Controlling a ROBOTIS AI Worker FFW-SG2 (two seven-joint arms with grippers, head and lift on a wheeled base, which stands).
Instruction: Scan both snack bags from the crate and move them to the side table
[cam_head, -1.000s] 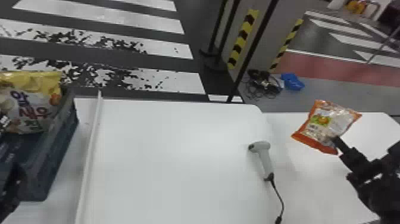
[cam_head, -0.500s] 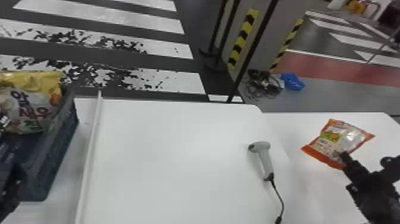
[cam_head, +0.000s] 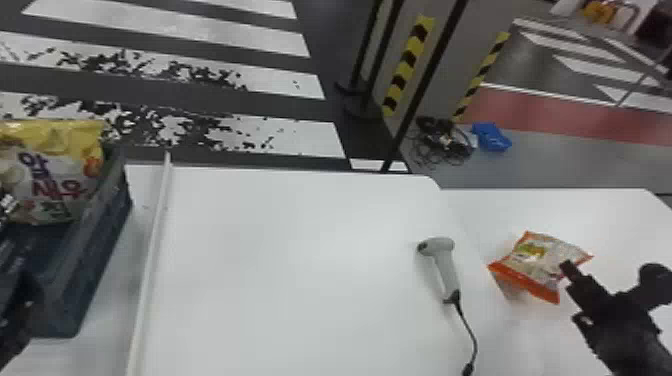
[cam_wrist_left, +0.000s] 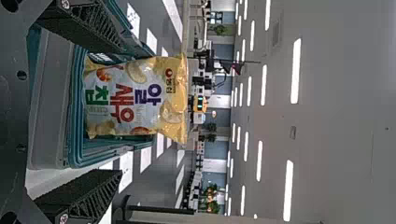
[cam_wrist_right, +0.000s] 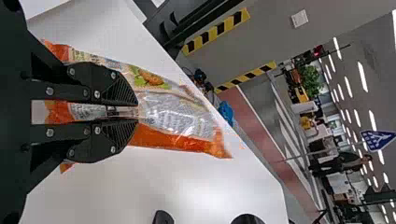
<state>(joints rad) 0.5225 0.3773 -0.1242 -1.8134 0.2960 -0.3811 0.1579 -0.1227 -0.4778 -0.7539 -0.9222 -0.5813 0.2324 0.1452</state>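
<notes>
My left gripper (cam_head: 17, 300) is at the left edge of the head view, by the dark crate (cam_head: 95, 270) where the yellow-topped snack bag (cam_head: 55, 175) stands upright. In the left wrist view, the left gripper (cam_wrist_left: 122, 109) has its fingers spread wide, with the yellow-topped bag (cam_wrist_left: 135, 100) between and beyond them. Over the side table (cam_head: 590, 210), the right gripper (cam_head: 567, 270) is letting go of the orange snack bag (cam_head: 535, 260). From the right wrist, the right gripper (cam_wrist_right: 137, 112) is opening on the orange bag (cam_wrist_right: 177, 116), its fingers still at the bag's middle.
A grey handheld scanner (cam_head: 442, 265) lies near the right side of the main table (cam_head: 300, 260), its cable running toward the front edge. A long white strip (cam_head: 152, 255) separates scanner and crate. Black poles (cam_head: 425, 82) stand behind the tables.
The right gripper and orange bag moved right at first, then back left, coming nearer to the robot throughout, and the bag's tilt changed. The left arm and yellow-topped bag look nearly unchanged.
</notes>
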